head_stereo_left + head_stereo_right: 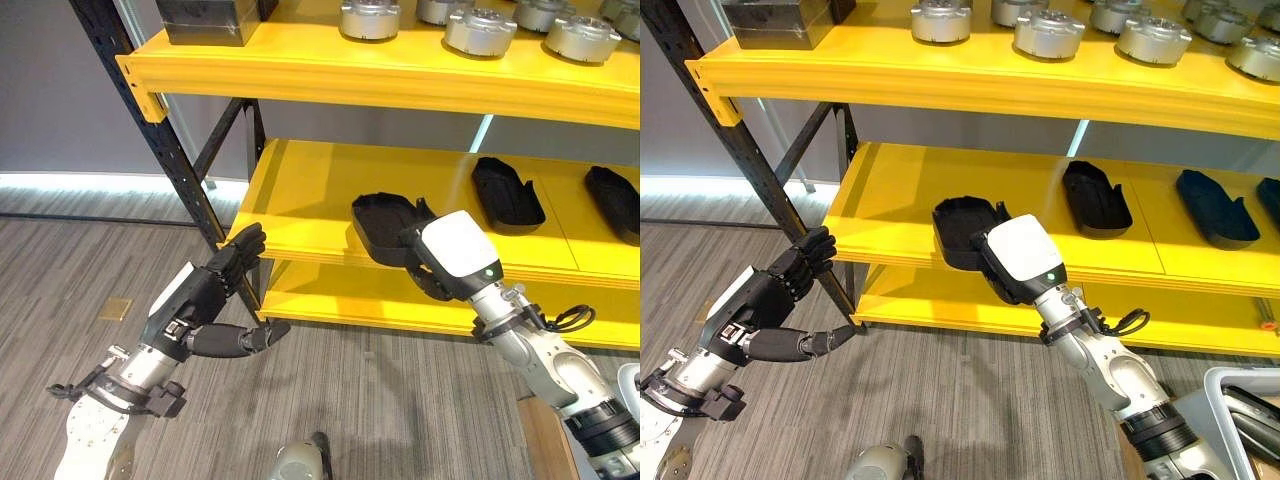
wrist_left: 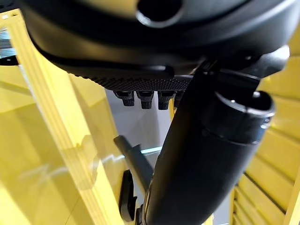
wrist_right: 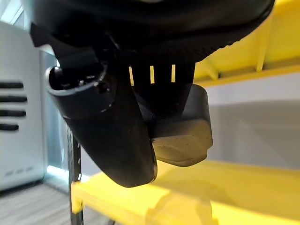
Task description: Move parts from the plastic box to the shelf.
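A black moulded part is held in the air over the front of the yellow middle shelf. My right hand is on its near end; in the right wrist view the thumb and fingers curl round the black part just above the shelf. My left hand hovers open by the shelf's left front corner, fingers straight and holding nothing. Part of the grey plastic box is at the lower right.
Three more black parts lie further right on the middle shelf. Several round metal parts and a dark block stand on the top shelf. A black upright with a diagonal brace stands beside my left hand.
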Available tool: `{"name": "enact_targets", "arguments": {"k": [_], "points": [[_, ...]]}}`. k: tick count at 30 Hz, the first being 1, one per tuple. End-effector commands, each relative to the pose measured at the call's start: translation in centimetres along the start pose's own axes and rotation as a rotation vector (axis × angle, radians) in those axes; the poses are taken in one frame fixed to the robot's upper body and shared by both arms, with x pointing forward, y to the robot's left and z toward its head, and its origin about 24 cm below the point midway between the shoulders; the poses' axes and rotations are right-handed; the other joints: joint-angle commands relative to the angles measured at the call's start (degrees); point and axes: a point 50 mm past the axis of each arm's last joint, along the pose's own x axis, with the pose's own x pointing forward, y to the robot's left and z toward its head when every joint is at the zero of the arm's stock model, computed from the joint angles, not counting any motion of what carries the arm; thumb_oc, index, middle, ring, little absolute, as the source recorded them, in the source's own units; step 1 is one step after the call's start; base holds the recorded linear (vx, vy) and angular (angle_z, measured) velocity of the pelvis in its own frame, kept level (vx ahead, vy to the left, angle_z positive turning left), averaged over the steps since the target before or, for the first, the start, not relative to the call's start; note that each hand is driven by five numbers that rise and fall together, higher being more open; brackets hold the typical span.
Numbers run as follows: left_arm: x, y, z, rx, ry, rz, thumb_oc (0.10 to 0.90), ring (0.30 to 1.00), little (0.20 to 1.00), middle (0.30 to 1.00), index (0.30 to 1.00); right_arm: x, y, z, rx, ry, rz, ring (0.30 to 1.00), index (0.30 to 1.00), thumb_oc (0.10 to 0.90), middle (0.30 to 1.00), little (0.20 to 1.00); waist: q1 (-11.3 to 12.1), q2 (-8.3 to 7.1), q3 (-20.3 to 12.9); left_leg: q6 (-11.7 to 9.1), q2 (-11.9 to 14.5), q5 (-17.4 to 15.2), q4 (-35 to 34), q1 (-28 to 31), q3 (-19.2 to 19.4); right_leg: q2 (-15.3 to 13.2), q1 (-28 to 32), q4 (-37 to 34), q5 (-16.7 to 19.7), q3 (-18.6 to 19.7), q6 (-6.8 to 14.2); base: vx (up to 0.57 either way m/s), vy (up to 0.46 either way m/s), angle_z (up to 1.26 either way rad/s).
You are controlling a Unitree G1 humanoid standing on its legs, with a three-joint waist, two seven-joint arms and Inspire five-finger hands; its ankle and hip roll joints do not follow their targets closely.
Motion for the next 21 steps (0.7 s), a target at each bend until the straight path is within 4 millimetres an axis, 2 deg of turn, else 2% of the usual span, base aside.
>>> {"name": "enact_targets", "arguments": {"k": [1, 2, 4, 5, 6, 7, 8, 9, 10, 12, 16, 18, 21], "points": [[1.7, -0.2, 4.1, 0.077, -0.245, -0.039, 0.900, 1.000, 1.000, 1.000, 1.000, 4.3, -7.8, -0.3, -0.071, -0.048, -0.399, 0.300, 0.300, 0.400, 0.300, 0.300, 0.5, 0.54, -3.4, -3.0, -0.7, -0.8, -7.5, 6.9, -5.8, 5.5, -2.6, 2.2, -5.2, 3.5, 3.8, 0.16, 0.128, -0.11], [1.7, -0.3, 4.0, 0.073, -0.239, -0.046, 0.900, 1.000, 1.000, 1.000, 1.000, 4.1, -7.4, -0.2, -0.056, -0.055, -0.397, 0.300, 0.300, 0.400, 0.300, 0.300, 0.0, 0.47, -3.7, -3.3, -0.7, -0.1, -9.7, 8.1, -5.1, 7.7, -3.8, 1.9, -6.1, 3.1, 3.4, 0.13, 0.083, 0.29], [1.6, -0.3, 3.9, 0.064, -0.234, -0.051, 0.900, 1.000, 1.000, 1.000, 1.000, 3.9, -7.1, -0.1, -0.050, -0.065, -0.395, 0.300, 0.300, 0.400, 0.300, 0.300, -0.6, 0.43, -3.8, -3.6, -0.8, 0.5, -11.4, 9.3, -4.4, 9.3, -4.7, 0.9, -6.4, 2.5, 3.4, 0.14, 0.044, 0.25], [1.7, -0.4, 3.8, 0.048, -0.235, -0.073, 0.900, 1.000, 1.000, 1.000, 1.000, 3.8, -6.7, -0.1, -0.046, -0.060, -0.394, 0.300, 0.300, 0.400, 0.300, 0.300, -1.8, 0.31, -3.6, -3.8, -1.6, 0.9, -13.6, 10.6, -5.7, 11.4, -7.3, -2.1, -5.7, 4.1, 3.8, 0.15, -0.011, 0.10], [1.7, -0.4, 3.8, 0.045, -0.234, -0.080, 0.900, 1.000, 1.000, 1.000, 1.000, 3.8, -6.6, -0.2, -0.046, -0.059, -0.395, 0.300, 0.300, 0.400, 0.300, 0.300, -1.9, 0.33, -3.7, -3.8, -1.7, 1.1, -14.0, 10.8, -5.9, 11.8, -7.6, -2.8, -5.4, 4.5, 3.8, 0.26, -0.107, 0.02], [2.0, -0.8, 3.9, 0.029, -0.234, -0.125, 0.900, 1.000, 1.000, 1.000, 1.000, 3.5, -6.3, -0.5, -0.052, -0.039, -0.394, 0.300, 0.300, 0.400, 0.300, 0.300, -3.2, 0.19, -3.7, -3.8, -2.5, 0.9, -14.9, 11.2, -8.3, 13.2, -9.5, -7.3, -3.7, 8.4, 4.4, 0.18, -0.191, 0.24], [2.3, -1.2, 4.0, 0.017, -0.240, -0.164, 0.900, 1.000, 1.000, 1.000, 1.000, 3.1, -6.1, -1.0, -0.064, -0.016, -0.395, 0.300, 0.300, 0.400, 0.300, 0.300, -4.4, -0.10, -3.6, -3.5, -3.2, 1.2, -15.2, 10.8, -9.7, 13.0, -11.1, -12.2, 0.0, 12.0, 4.3, 0.22, -0.233, 0.40], [2.4, -1.3, 4.0, 0.013, -0.241, -0.178, 0.900, 1.000, 1.000, 1.000, 1.000, 2.9, -6.0, -1.1, -0.068, -0.009, -0.395, 0.300, 0.300, 0.400, 0.300, 0.300, -4.9, -0.05, -3.7, -3.5, -3.2, 0.9, -15.3, 11.0, -10.4, 12.7, -11.6, -13.7, 1.0, 13.6, 4.6, 0.19, -0.230, 0.91], [2.6, -1.4, 4.1, 0.004, -0.243, -0.195, 0.900, 1.000, 1.000, 1.000, 1.000, 2.7, -5.8, -1.3, -0.070, -0.001, -0.394, 0.300, 0.300, 0.400, 0.300, 0.300, -5.7, -0.08, -3.8, -3.6, -3.1, 0.6, -15.4, 11.5, -11.4, 11.6, -13.0, -15.3, 3.5, 16.1, 5.1, 0.24, -0.185, 1.05], [2.4, -1.2, 4.1, 0.002, -0.244, -0.195, 0.900, 1.000, 1.000, 1.000, 1.000, 2.2, -5.9, -1.5, -0.066, -0.004, -0.386, 0.300, 0.300, 0.400, 0.300, 0.300, -6.7, -0.27, -4.4, -4.0, -2.9, 0.2, -15.7, 11.8, -11.8, 12.4, -11.7, -18.5, 3.2, 18.3, 5.5, 0.23, -0.178, 0.86], [2.1, -1.1, 4.1, -0.014, -0.231, -0.186, 0.900, 1.000, 1.000, 1.000, 1.000, 1.8, -6.1, -1.6, -0.053, -0.009, -0.351, 0.300, 0.300, 0.400, 0.300, 0.300, -6.8, -0.55, -5.7, -4.8, -2.2, -0.1, -14.7, 12.8, -9.9, 12.6, -8.7, -19.2, 2.2, 15.4, 5.1, 0.23, -0.154, 0.34], [2.2, -1.6, 3.9, -0.042, -0.218, -0.184, 0.900, 1.000, 1.000, 1.000, 1.000, 2.3, -6.0, -1.7, -0.042, 0.023, -0.329, 0.300, 0.300, 0.400, 0.300, 0.300, -6.9, -0.19, -6.1, -5.4, -1.0, -0.2, -14.0, 13.6, -8.8, 14.4, -7.4, -17.4, -1.2, 14.1, 3.9, 0.21, -0.115, 0.05], [2.3, -2.3, 3.6, -0.061, -0.218, -0.191, 0.900, 1.000, 1.000, 1.000, 1.000, 2.5, -5.5, -1.9, -0.039, 0.059, -0.308, 0.300, 0.300, 0.400, 0.300, 0.300, -7.1, 0.19, -6.3, -5.9, 0.1, 1.1, -13.5, 12.9, -8.0, 16.0, -6.3, -16.7, -3.9, 13.6, 2.9, 0.16, -0.086, -0.16]]}}
